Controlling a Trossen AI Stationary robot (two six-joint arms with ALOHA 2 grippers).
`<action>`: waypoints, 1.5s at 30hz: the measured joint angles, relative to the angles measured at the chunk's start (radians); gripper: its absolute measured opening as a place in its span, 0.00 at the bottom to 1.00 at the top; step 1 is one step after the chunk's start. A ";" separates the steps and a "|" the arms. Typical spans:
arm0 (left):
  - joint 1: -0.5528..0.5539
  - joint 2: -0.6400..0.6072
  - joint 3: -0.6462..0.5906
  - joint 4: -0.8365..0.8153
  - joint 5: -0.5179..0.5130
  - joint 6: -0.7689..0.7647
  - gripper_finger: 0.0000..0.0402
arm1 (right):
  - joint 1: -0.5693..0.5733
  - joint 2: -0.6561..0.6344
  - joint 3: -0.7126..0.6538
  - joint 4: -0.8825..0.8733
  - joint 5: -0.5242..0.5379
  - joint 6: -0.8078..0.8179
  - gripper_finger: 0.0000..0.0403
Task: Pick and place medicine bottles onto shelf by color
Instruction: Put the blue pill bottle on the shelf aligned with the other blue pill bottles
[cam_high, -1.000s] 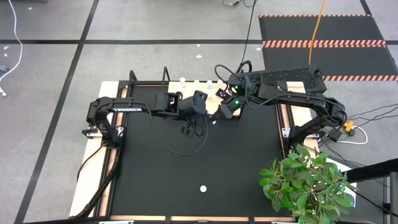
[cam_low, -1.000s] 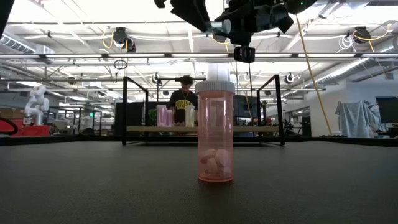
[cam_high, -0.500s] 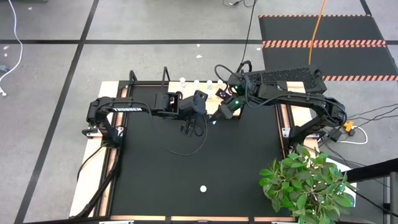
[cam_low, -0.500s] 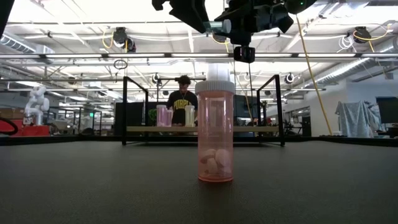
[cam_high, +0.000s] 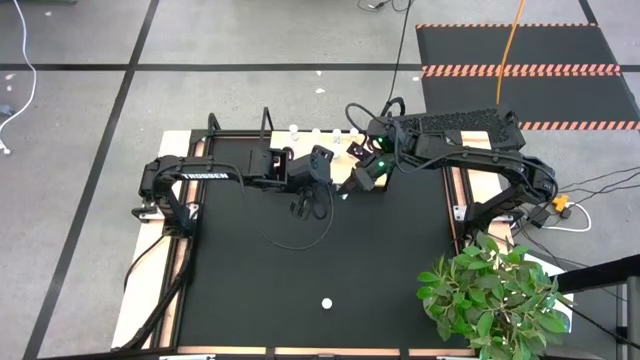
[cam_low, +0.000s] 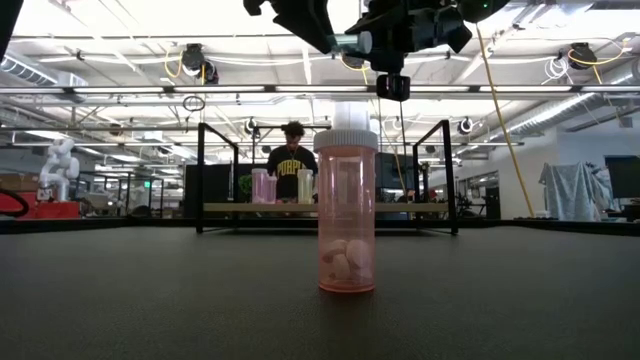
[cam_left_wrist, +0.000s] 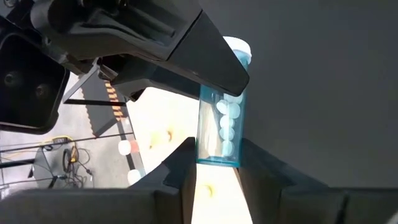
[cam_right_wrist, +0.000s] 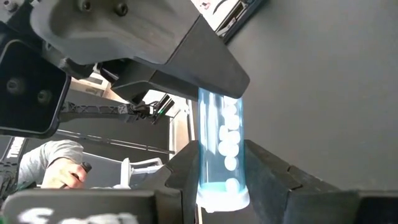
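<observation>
medicine bottles sit in several places: a pink one (cam_low: 346, 212) with a white cap stands upright alone on the black tabletop (cam_low: 150, 290) near the front edge, white pills showing at its bottom; from above it shows only as a small white cap (cam_high: 326, 303). two more bottles, pink (cam_low: 261, 186) and pale (cam_low: 304, 186), stand upright on the shelf (cam_low: 325, 207), a light-wood board on black brackets at the far side of the table. from above, white caps (cam_high: 294, 129) line that shelf's far edge.

a teal-blue bottle (cam_left_wrist: 221, 121) with white pills lies between the fingers of the left gripper (cam_left_wrist: 214, 163), its white cap pointing away from the wrist; the jaws stand narrow against its sides. the right wrist view shows the teal-blue bottle (cam_right_wrist: 221, 152) between the right gripper (cam_right_wrist: 222, 171) fingers too, cap end toward that wrist. whether this is one bottle shared by both or two separate ones i cannot tell. from above, both grippers meet just in front of the shelf, the left gripper (cam_high: 308, 196) beside the right gripper (cam_high: 352, 184), raised off the tabletop.

the tabletop is matte black, set in a pale wooden frame. a leafy green plant (cam_high: 490, 290) stands at the table's front right corner. around it lies grey floor with black tape lines and a black mat (cam_high: 520, 60) with striped edges. beyond the shelf a person (cam_low: 292, 160) in a dark shirt stands in a bright workshop with ceiling lights and a white robot (cam_low: 58, 165) at far left.
</observation>
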 joint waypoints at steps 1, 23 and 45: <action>0.000 0.000 0.000 0.000 0.000 -0.008 0.24 | 0.000 0.000 0.000 0.000 -0.001 -0.001 0.26; 0.028 -0.001 0.000 0.019 -0.005 -0.144 0.25 | -0.081 -0.045 0.001 0.052 0.005 -0.150 0.45; 0.314 -0.020 0.001 0.467 0.366 -0.527 0.25 | -0.104 -0.401 0.000 0.228 0.600 -0.728 0.49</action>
